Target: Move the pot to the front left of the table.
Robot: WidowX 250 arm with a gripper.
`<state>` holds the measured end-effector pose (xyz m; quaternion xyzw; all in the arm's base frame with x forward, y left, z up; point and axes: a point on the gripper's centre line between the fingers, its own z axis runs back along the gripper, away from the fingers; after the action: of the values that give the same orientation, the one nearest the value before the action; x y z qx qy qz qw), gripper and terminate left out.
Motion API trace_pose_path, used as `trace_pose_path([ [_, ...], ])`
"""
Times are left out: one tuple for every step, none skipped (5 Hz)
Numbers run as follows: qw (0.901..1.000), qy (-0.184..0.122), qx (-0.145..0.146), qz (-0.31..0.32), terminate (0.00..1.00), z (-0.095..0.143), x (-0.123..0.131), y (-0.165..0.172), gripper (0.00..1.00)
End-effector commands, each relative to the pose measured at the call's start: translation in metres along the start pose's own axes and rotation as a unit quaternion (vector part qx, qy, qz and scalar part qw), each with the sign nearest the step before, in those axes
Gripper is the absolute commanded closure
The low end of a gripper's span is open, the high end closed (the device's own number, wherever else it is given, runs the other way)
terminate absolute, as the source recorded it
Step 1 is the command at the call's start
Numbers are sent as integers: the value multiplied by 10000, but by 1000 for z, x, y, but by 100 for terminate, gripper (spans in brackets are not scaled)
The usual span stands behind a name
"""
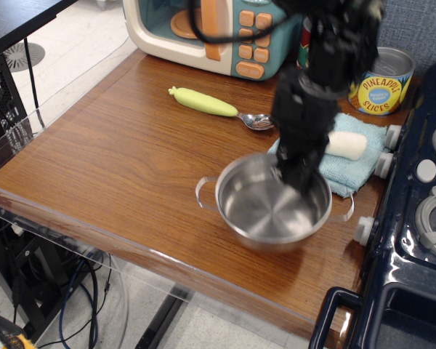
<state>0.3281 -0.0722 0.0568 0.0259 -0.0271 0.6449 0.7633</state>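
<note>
The shiny steel pot (265,211) with two wire loop handles sits near the front right of the brown wood table (123,160), blurred by motion and seemingly raised a little off the top. My gripper (298,174) reaches down from the black arm onto the pot's far rim, with its fingers closed over the rim wall. The fingertips are blurred and partly inside the pot.
A green-handled spoon (211,104) lies behind the pot. A toy microwave (203,29) stands at the back and a pineapple can (381,81) at the back right. A blue cloth (356,174) with a white block (346,145) lies to the right. The dark blue toy stove (421,218) borders the right edge.
</note>
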Motion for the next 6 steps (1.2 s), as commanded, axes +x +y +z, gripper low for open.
trace_pose_path([
  [9897,5,-694,1251,0,50,68,6,100],
  [9809,-242,-678,1804,0,53,112,0,100],
  [9736,-364,-483,2203,0,46,153,-10,100],
  [9667,-304,-328,2519,0,37,185,-15,100],
  [9586,-326,-332,2808,0,30,212,-12,100],
  [9511,-307,-333,3055,0,23,233,-5,100],
])
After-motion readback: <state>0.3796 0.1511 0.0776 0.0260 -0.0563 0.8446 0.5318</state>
